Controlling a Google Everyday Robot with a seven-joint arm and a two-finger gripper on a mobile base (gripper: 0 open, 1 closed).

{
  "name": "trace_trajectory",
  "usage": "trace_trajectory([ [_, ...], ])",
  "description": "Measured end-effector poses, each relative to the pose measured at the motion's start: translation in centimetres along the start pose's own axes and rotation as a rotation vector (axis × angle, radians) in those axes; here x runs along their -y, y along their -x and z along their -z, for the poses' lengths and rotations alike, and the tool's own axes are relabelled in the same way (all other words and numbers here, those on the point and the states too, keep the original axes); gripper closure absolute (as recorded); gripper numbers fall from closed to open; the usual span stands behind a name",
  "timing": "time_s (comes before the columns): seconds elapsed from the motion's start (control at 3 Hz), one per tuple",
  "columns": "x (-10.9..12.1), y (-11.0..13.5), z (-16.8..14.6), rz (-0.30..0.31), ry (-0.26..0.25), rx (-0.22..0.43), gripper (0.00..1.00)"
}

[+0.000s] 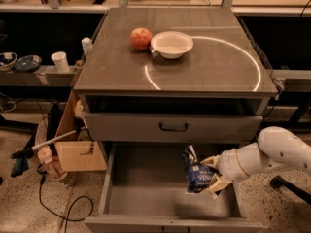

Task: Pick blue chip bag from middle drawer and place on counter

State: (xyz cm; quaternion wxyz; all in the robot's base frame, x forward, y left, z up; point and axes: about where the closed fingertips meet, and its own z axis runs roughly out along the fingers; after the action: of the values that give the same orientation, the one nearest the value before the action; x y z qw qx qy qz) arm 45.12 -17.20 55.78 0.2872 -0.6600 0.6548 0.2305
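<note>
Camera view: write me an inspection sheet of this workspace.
Surface: flat grey-brown counter with a thin white circle line; no chip bag on it.
Job's things: dark-blue glossy foil chip bag upright over the open grey metal middle drawer, right side.
Clutter: red apple beside white bowl on the counter.
Claw: white two-finger claw in the drawer, shut on the chip bag.
Cables: black cable looped on the floor, left.
Surroundings: cardboard box and white cup left of the cabinet.
</note>
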Motion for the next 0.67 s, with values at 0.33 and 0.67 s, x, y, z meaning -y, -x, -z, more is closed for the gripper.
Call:
trace_trajectory([
  [0.33, 0.7, 1.5, 0.2, 0.005, 0.028, 0.025, 1.0],
  [0.67, 2.3, 4.5, 2.4, 0.041, 0.02, 0.055, 1.0],
])
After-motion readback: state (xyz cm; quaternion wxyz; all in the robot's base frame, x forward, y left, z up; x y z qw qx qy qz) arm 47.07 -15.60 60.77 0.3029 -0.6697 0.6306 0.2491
